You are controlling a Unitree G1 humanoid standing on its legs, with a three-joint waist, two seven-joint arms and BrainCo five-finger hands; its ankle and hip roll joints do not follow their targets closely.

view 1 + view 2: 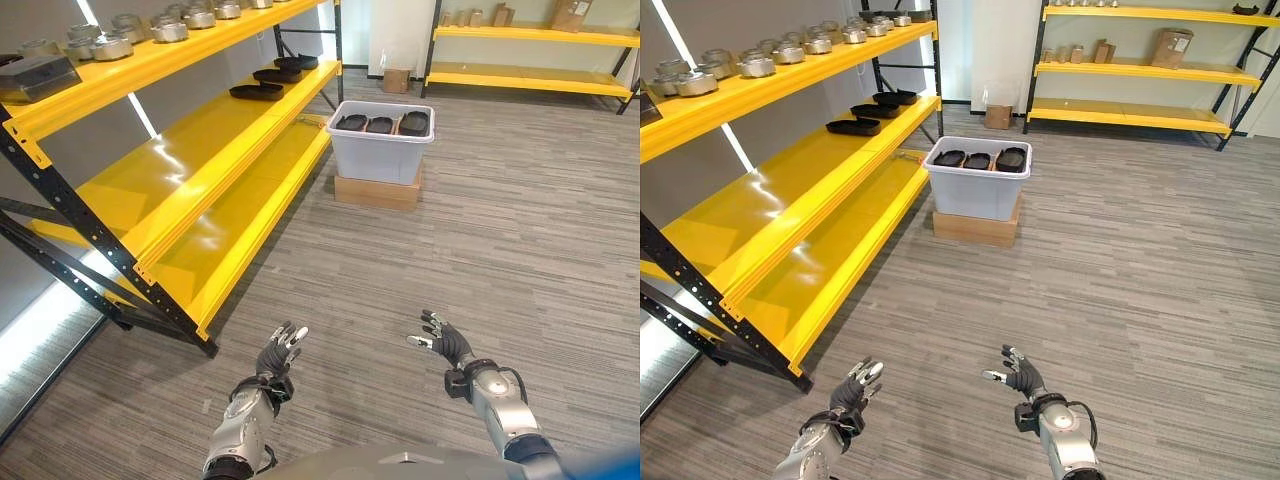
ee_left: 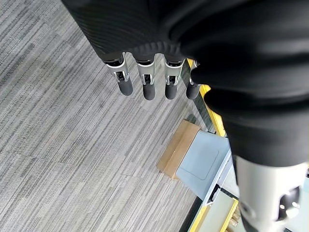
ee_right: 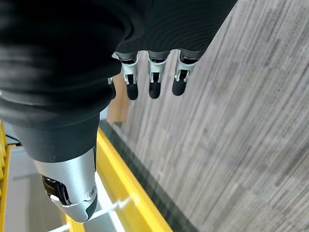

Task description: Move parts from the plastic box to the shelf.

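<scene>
Three flat black moulded parts (image 1: 380,124) lie side by side in the open top of the pale grey plastic box (image 1: 378,155), which stands on a low brown cardboard carton (image 1: 376,191) on the grey striped carpet floor (image 1: 500,260). The box sits just beside the far end of the yellow steel shelf (image 1: 210,160) on its black frame, along the robot's left. More black parts (image 1: 257,91) already rest on the middle level of that shelf (toward its far end), and silver-grey round metal pieces (image 1: 170,28) line the top level. A second yellow shelf (image 1: 1130,70) stands against the far wall with brown cartons on it.

The left hand (image 1: 279,353) and the right hand (image 1: 443,340) hover high over the carpet, well apart from the box, each with fingers (image 2: 147,82) straight and released, holding nothing; the right hand's fingers (image 3: 153,79) likewise hang loose over the floor.
</scene>
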